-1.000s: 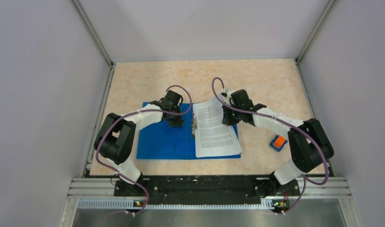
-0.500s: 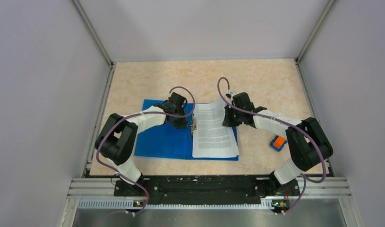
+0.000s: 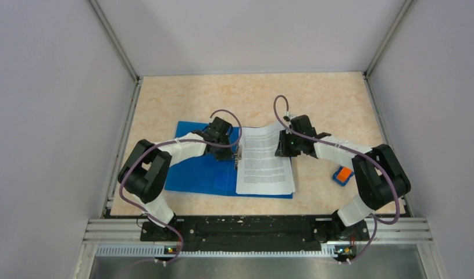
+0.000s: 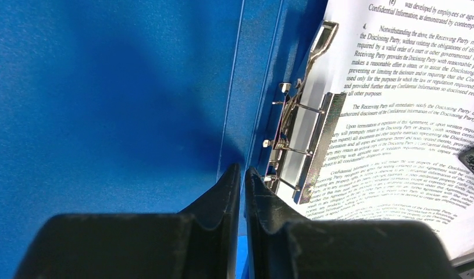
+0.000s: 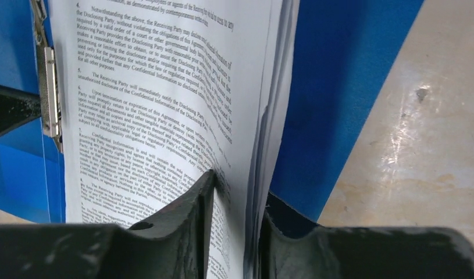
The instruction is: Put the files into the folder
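Presently the placing step appears close to done, judged from how things lie. The folder (image 3: 196, 174) lies opened flat on the table (image 3: 252, 99), its bare left cover toward the left arm. The files (image 3: 263, 163) rest on its right half, text side up. Their left margin sits at the metal clip (image 4: 307, 139) along the spine. In the top view the stack lies slightly askew, and blue shows along its right and near edges.

The left gripper (image 4: 242, 168) points down at the spine fold, just left of the clip. Its fingers are all but closed, with only a thin slit between them and nothing seen in it.

The right gripper (image 5: 238, 183) sits at the far right edge of the stack. Its fingers stand a little apart with the sheet edges between them. Whether they press the paper or merely straddle it cannot be told from the wrist view. The sheets fan apart somewhat at that edge.

Contents: the folder holds the paper stack and nothing else visible. Whether the clip bar lies over the margin or beneath it cannot be settled.

Next move, as a judgement: the right gripper would need to come clear of the paper edge without dragging sheets. The stack could then be squared to the spine, the clip seated over it, and the left cover folded across. A small orange-and-blue object (image 3: 342, 175) lies apart to the right, on the table.
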